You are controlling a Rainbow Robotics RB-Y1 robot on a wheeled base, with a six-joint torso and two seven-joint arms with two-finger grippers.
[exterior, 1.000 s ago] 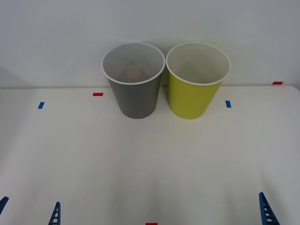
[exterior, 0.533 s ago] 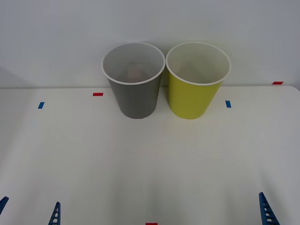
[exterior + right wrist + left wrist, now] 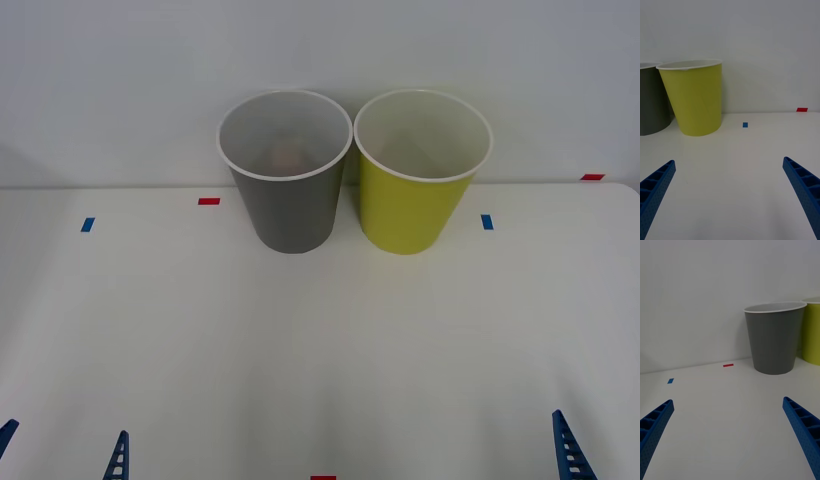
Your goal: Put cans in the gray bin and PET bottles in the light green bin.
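The gray bin (image 3: 290,205) sat touching the light green bin (image 3: 418,205), both smooth tapered plastic with white rims. A reddish blur low inside the gray one was probably the can (image 3: 289,155), so sorting looked done. Left gripper (image 3: 730,435) and right gripper (image 3: 730,195) hung well short of it, ribbed blue fingers spread, empty.
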